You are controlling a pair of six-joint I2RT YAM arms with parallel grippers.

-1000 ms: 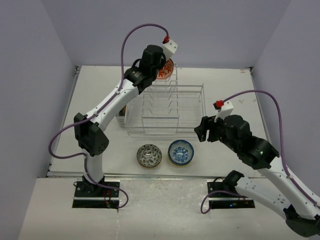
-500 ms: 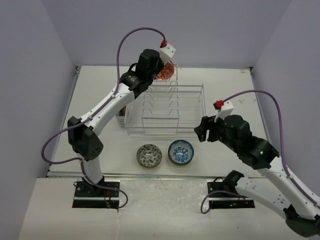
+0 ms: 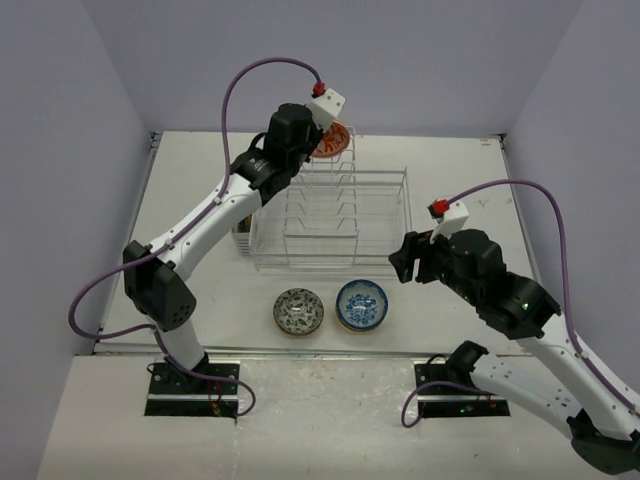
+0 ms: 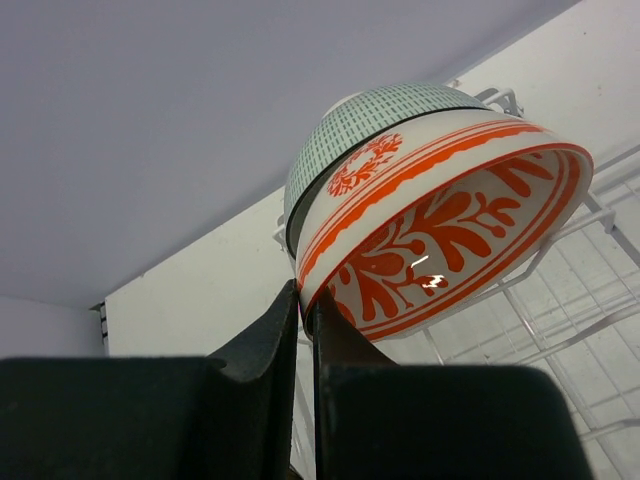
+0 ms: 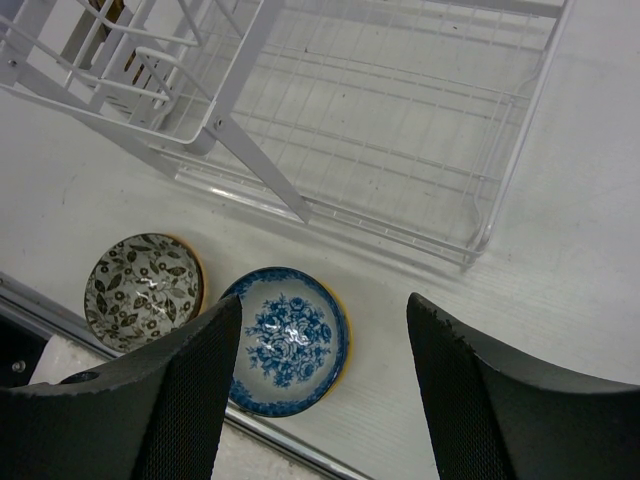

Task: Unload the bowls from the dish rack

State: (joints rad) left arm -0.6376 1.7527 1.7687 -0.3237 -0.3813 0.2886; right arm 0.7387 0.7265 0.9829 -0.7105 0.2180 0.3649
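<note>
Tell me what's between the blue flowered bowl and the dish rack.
Nothing but a bare strip of table separates the blue flowered bowl from the dish rack; the right wrist view shows it.

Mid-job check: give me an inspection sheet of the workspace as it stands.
Surface: white table.
Job's things: white wire dish rack mid-table; orange-patterned ceramic bowl held at its far end, pale green checked bowl right behind; black-and-white leaf bowl and blue floral bowl in front of the rack.
Clutter: small utensil holder at the rack's left, largely hidden.
Grippers: left gripper shut on the orange bowl's rim; right gripper open in the air to the right of the blue bowl.
Cables: purple cables arch over both arms.
Surroundings: plain lilac walls.
</note>
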